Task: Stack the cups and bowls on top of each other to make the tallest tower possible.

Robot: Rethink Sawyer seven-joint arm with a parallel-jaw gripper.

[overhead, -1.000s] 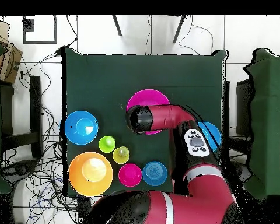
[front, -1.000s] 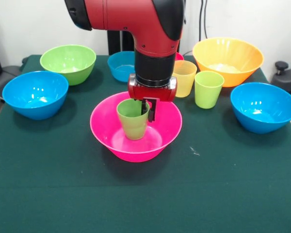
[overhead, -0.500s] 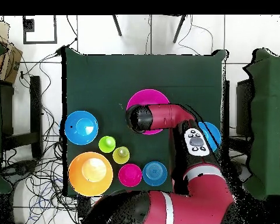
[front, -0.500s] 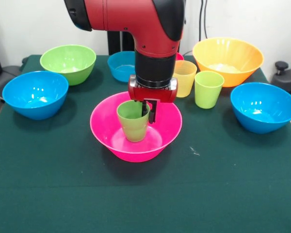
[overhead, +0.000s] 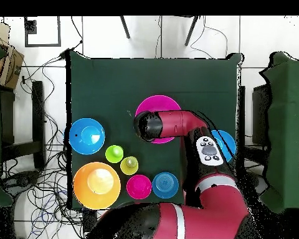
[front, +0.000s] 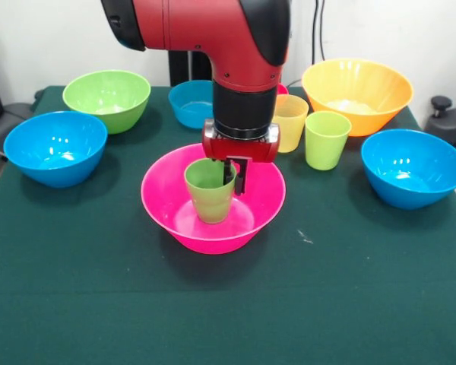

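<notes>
Barely anything has shifted over the last second: the red-and-black gripper (front: 229,176) still pinches the rim of the green translucent plastic cup (front: 210,191), upright inside the wide glossy pink bowl (front: 264,199) mid-table, so releasing it looks next.

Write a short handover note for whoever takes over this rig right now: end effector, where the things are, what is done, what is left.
End effector: shut on the green cup, one finger inside its rim, cup upright in the pink bowl at mid-table.
Loose: yellow cup, second green cup, orange bowl, green bowl, two blue bowls, small blue bowl; small pink bowl mostly hidden behind the arm.
Done: base bowl plus first cup.
Left: release, then stack the rest.
</notes>
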